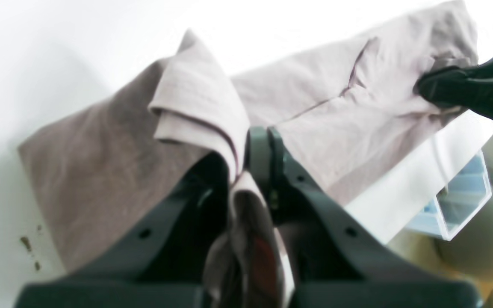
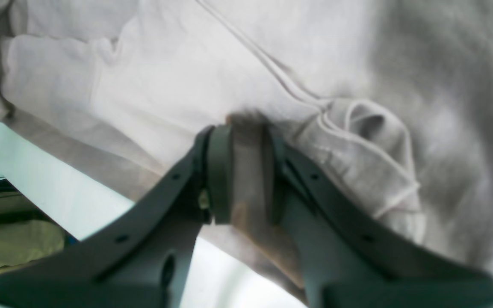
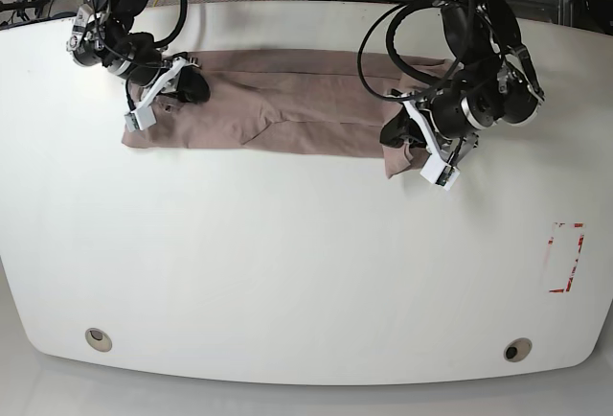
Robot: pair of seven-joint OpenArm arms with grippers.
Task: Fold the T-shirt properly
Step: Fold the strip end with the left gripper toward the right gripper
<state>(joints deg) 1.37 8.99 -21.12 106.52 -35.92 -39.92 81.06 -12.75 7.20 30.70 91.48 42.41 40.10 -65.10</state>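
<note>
The mauve-brown T-shirt (image 3: 287, 109) lies as a long band across the far part of the white table (image 3: 287, 272). My left gripper (image 3: 395, 136) is shut on a bunched fold at the shirt's right end; in the left wrist view its jaws (image 1: 246, 145) pinch cloth (image 1: 101, 162) that hangs between them. My right gripper (image 3: 196, 90) is shut on the shirt's left end; in the right wrist view (image 2: 246, 128) fabric (image 2: 178, 77) is clamped between the pads, beside a rolled hem. The right gripper also shows in the left wrist view (image 1: 426, 87), at the far end.
A red-marked rectangle (image 3: 565, 258) sits near the table's right edge. Two round holes (image 3: 96, 339) (image 3: 517, 349) lie near the front edge. Cables run behind the table. A clear plastic bin (image 1: 460, 201) stands beyond the table edge.
</note>
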